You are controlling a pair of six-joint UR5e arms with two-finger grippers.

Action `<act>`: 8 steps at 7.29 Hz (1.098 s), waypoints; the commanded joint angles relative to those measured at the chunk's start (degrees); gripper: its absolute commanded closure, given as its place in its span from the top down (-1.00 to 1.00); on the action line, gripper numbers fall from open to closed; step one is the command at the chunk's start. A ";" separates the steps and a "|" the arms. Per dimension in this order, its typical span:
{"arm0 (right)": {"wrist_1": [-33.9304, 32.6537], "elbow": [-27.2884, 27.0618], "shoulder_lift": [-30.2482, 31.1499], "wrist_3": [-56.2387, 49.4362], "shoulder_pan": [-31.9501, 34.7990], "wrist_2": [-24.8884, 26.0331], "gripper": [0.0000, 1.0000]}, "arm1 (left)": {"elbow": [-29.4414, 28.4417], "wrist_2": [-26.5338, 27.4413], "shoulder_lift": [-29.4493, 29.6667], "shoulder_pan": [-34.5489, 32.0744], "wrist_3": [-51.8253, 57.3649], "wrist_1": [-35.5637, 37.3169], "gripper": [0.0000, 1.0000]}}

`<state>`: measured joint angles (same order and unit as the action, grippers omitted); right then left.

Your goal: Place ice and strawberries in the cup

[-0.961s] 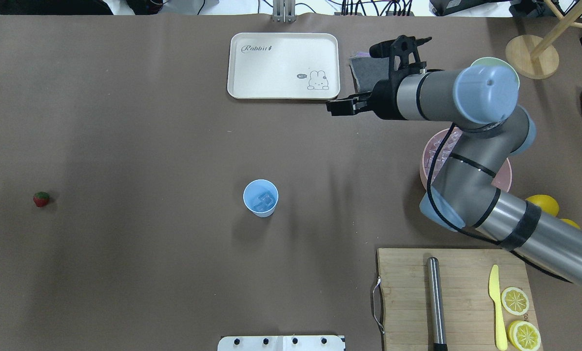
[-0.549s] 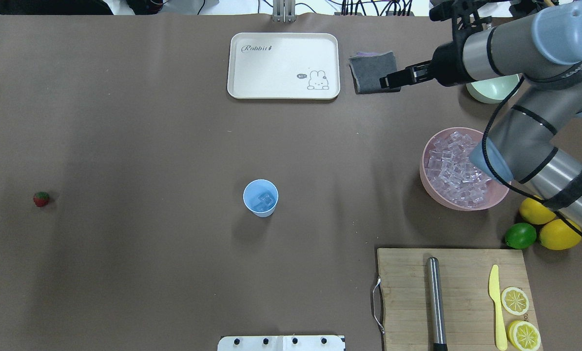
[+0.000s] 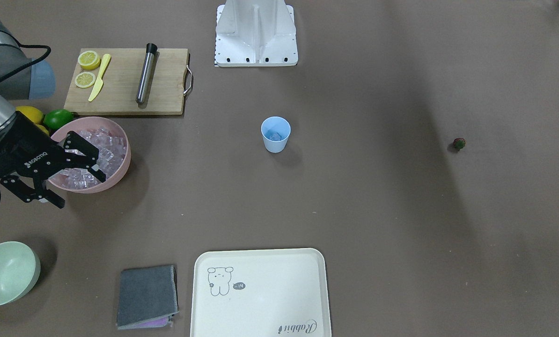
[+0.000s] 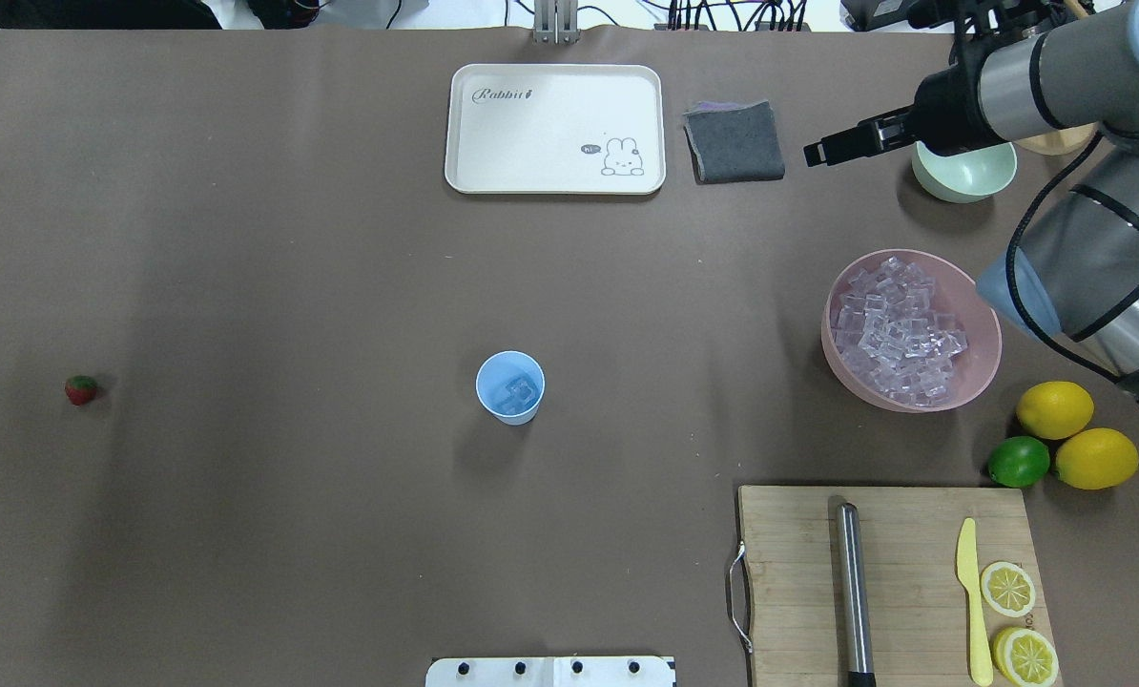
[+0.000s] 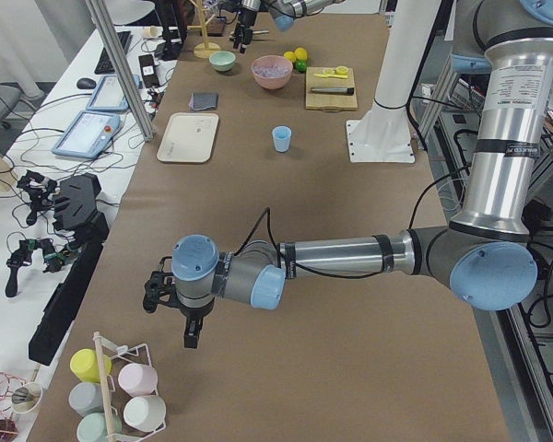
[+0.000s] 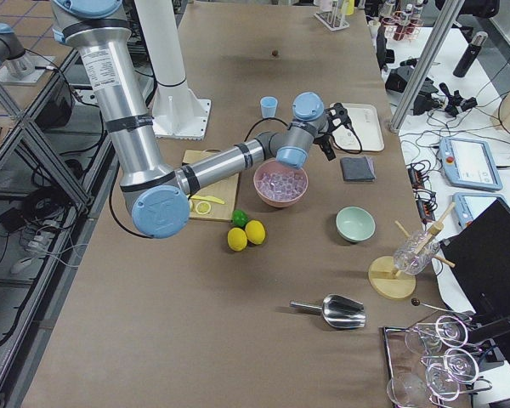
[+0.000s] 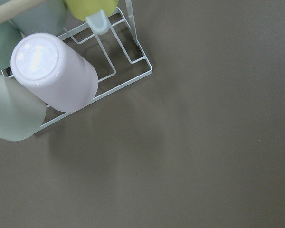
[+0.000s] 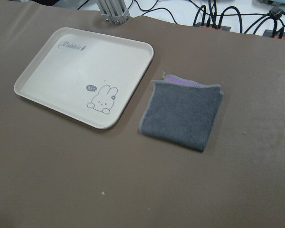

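Blue cup [image 4: 510, 386] and red strawberry [image 4: 80, 389], one each; right claw [image 3: 81, 191] spread, left claw [image 5: 191, 339] unclear.

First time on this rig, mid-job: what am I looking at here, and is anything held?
These are two robot arms at a table, each ending in a two-finger pincer. One picture looks down from behind the robot, one faces it, two look along the table from its ends, and one camera rides on each wrist. The right pincer hangs open, holding nothing. The left pincer is by a wire rack; open or shut, I cannot tell. The blue cup has ice in it; more ice fills the pink bowl. The strawberry lies far on the robot's left.
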<state>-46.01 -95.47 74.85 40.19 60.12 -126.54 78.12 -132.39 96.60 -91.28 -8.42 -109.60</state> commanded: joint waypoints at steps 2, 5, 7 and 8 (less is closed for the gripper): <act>-0.22 -5.23 9.58 0.06 -0.44 0.86 0.80 | 0.10 0.03 -0.01 -0.04 0.07 -0.09 0.96; -0.66 -6.30 12.59 0.77 -0.62 1.12 0.45 | 0.10 -0.06 -0.53 -0.04 0.07 -0.09 0.96; -1.36 -6.48 11.73 6.17 -3.32 3.91 0.45 | 0.10 -0.06 -1.32 -0.04 -0.02 -1.75 0.96; -1.27 -6.57 11.64 9.17 -6.04 7.50 0.51 | 0.10 -0.06 -1.67 -0.04 -0.02 -2.54 0.96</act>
<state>-47.21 -101.92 86.74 45.36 57.00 -122.71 78.25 -132.45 95.44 -91.32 -8.40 -111.03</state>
